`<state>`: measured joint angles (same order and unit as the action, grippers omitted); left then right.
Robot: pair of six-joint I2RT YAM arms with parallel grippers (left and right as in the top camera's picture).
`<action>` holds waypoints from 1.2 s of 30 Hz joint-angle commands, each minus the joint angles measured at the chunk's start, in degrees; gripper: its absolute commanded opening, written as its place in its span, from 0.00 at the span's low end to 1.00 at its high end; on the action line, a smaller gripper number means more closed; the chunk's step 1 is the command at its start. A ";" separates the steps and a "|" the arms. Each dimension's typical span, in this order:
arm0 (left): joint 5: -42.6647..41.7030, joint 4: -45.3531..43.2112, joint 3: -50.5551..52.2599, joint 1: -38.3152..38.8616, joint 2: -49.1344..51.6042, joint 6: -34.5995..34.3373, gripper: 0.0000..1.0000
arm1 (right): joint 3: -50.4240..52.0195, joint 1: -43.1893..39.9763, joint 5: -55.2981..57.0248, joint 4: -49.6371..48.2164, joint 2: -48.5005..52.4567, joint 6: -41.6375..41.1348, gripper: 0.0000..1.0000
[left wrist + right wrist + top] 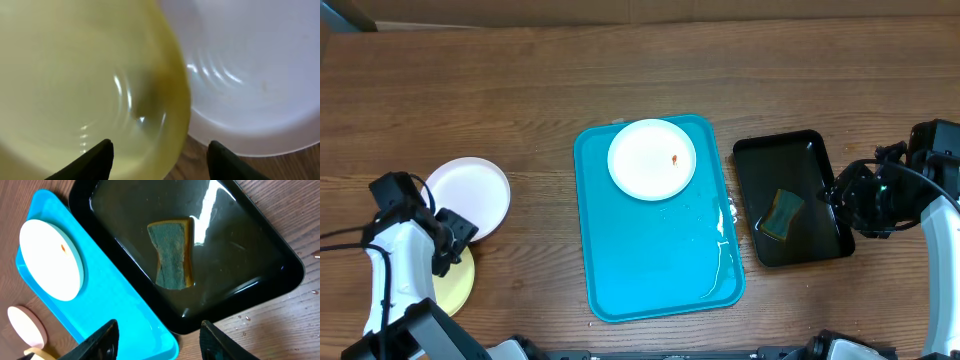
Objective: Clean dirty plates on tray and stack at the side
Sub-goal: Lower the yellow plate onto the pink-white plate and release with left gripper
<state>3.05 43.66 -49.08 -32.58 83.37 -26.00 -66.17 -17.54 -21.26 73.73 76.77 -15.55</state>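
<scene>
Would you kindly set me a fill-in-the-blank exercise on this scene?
The large bright blue rectangular plastic tray holds ___ round white plate.
The green scouring sponge lies in the smaller tray, coloured ___.
The pale yellow round plate and second white plate lie on the blue tray's ___ side.
Missing: one, black, left.

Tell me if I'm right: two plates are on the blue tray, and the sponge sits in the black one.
No. Only one white plate is on the blue tray, as the overhead view shows. The sponge does sit in the black tray.
</scene>
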 commanded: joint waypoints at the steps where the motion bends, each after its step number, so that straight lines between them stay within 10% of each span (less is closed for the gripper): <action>1: -1.29 -3.43 1.49 1.88 -0.44 0.85 0.61 | -1.07 -0.22 -0.70 -0.09 -0.81 0.81 0.54; 28: 12.46 -3.96 3.15 7.10 -0.22 0.02 0.48 | -1.07 -0.22 -0.72 0.17 -0.81 0.81 0.55; 36: 4.17 -14.99 7.30 7.17 -0.17 0.70 0.37 | -1.07 -0.22 -0.70 -0.02 -0.81 0.79 0.56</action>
<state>11.33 30.57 -42.87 -25.58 83.37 -25.36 -66.17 -17.54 -21.23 74.06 76.75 -15.14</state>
